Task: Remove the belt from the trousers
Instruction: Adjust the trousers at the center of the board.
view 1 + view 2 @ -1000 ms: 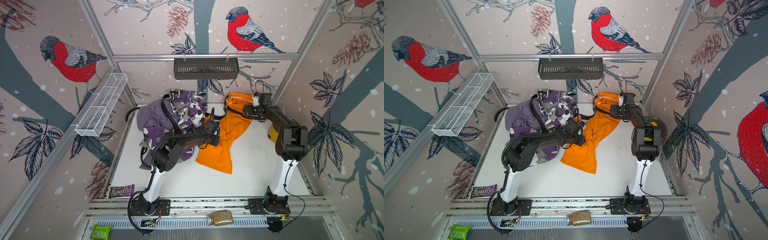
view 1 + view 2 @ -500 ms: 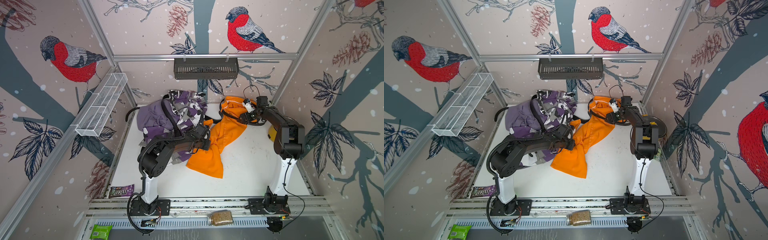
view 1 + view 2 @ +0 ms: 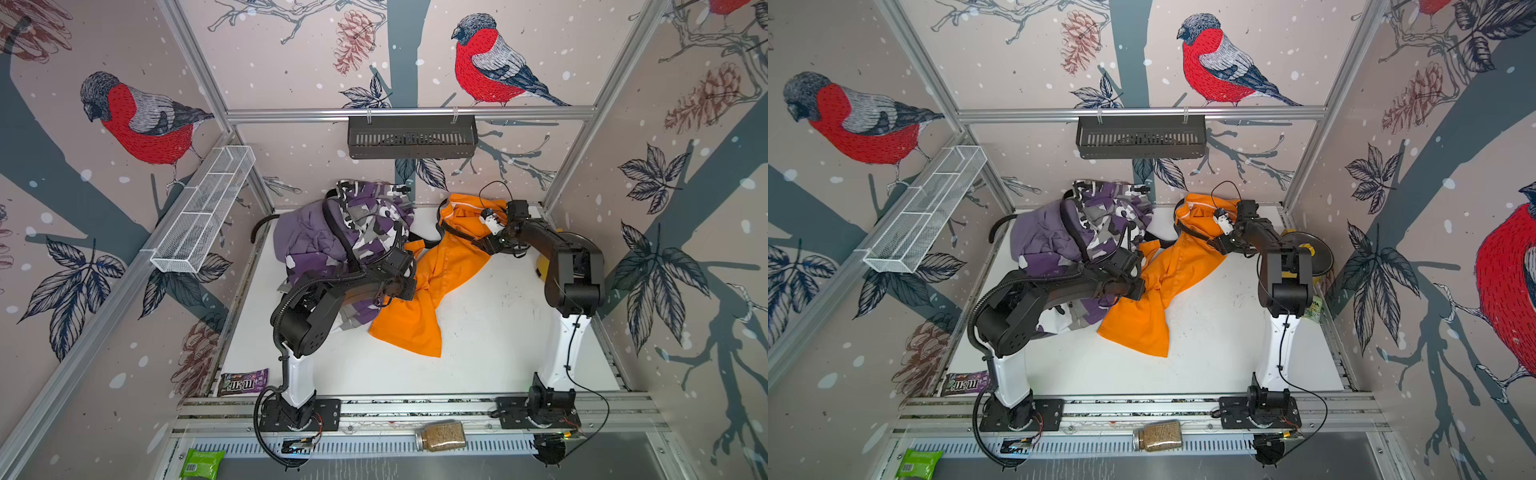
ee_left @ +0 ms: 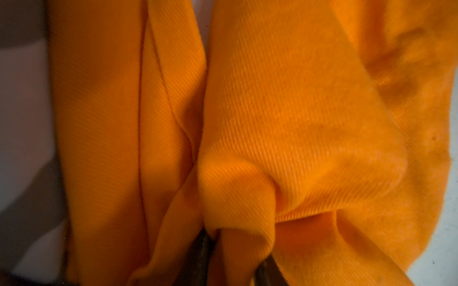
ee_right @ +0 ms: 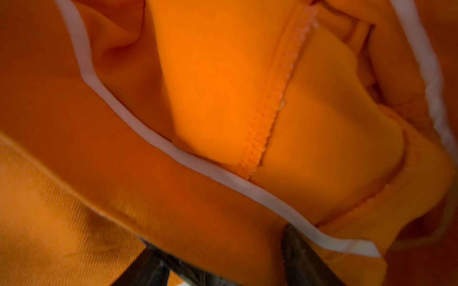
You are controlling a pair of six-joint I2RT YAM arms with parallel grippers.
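- At the table's (image 3: 490,332) far edge, toward the right corner, lies the waist of the orange trousers (image 3: 419,316); the legs run slantwise down to the table's middle.
- A black belt (image 3: 455,233) loops round that waist.
- The left claw (image 4: 234,257) is clamped narrow on a bunched fold of the orange trousers, about halfway along the legs.
- The right claw (image 5: 223,255) sits at the waistband, its 2 fingers (image 5: 297,257) apart with white-edged orange cloth between them; whether they press it I cannot tell.
- Heaped in the far left corner lie the lilac trousers (image 3: 303,237) and the camouflage trousers (image 3: 370,216), the camouflage pair on top and touching the orange pair.
- All 3 pairs rest on the table.
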